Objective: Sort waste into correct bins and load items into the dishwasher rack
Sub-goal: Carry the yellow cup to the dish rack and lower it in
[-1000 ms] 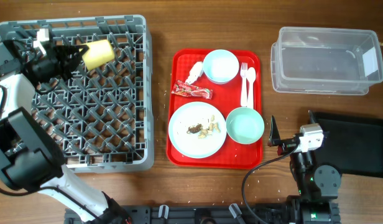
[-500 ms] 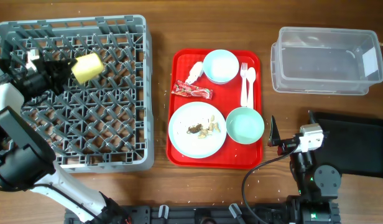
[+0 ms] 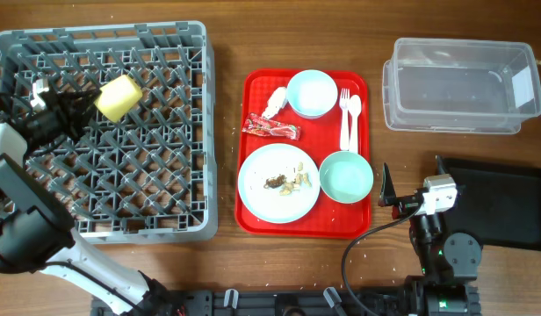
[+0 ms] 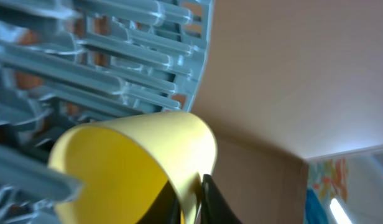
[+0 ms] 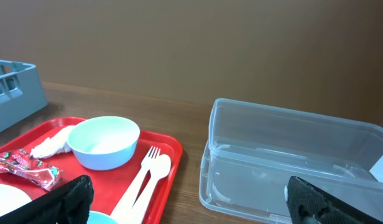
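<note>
Grips yellow cup [image 3: 119, 96] at rim wall with left gripper [image 4: 190, 200], one finger inside, over upper left of dishwasher rack [image 3: 165, 175]; probably light, stiff, slick plastic; favours rim pinch, moderate force; leaves right gripper [image 3: 386, 191] spread, idle, lower right.

Overhead, the light is bright and even from above. Shadows on the tabletop [image 3: 297, 263] are short and soft, and the focus is crisp throughout. Pale sheen runs along the tub [image 3: 455, 83] rim.

The left wrist view is soft all over: the cup [image 4: 129, 162] is too close to be sharp, the rack [image 4: 117, 56] is smeared, and a bright streak [image 4: 344, 204] glares at lower right.

The right wrist view is dimmer and warm-toned, sharp at mid-distance. The fingers [image 5: 70, 198] of the right end effector [image 5: 188, 208] are dark, blurred shapes in the bottom corners.
</note>
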Controlling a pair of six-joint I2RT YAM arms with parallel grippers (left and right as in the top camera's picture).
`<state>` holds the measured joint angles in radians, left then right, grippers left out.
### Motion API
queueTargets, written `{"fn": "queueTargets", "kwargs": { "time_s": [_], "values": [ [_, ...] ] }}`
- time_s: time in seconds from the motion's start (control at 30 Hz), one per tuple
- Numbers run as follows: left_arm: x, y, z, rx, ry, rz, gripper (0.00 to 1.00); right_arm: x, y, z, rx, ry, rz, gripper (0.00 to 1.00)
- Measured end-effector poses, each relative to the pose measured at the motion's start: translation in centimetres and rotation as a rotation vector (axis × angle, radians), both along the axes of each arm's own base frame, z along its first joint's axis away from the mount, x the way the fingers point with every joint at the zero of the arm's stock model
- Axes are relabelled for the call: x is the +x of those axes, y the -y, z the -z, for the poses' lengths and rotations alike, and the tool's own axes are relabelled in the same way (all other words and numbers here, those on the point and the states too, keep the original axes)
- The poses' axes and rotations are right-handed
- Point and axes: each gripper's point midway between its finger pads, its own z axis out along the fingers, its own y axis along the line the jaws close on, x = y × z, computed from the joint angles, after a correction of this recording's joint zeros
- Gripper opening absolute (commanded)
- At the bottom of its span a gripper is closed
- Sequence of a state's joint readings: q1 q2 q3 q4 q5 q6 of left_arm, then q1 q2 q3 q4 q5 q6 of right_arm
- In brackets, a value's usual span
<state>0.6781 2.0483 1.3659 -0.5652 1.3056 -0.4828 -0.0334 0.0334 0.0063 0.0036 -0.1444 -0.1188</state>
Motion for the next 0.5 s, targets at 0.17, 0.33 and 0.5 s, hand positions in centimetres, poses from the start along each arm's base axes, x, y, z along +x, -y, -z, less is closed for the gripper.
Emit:
{"fn": "queueTargets", "kwargs": {
  "time_s": [0.17, 0.33, 0.5],
  "values": [
    [-1.3, -1.1, 2.3, 0.035, -0.123, -0.054, 0.88, 0.0, 0.0, 0.0, 0.0, 0.0, 0.0, 1.0],
    [-2.2, -1.7, 1.5, 0.177, -0.18, -0.081, 0.89, 0.0, 0.0, 0.0, 0.0, 0.0, 0.0, 1.0],
    [-4.9, -3.4, -2.0, 0.463, -0.287, -0.177, 0.04, 0.0, 0.0, 0.0, 0.0, 0.0, 0.0, 1.0]
  ]
}}
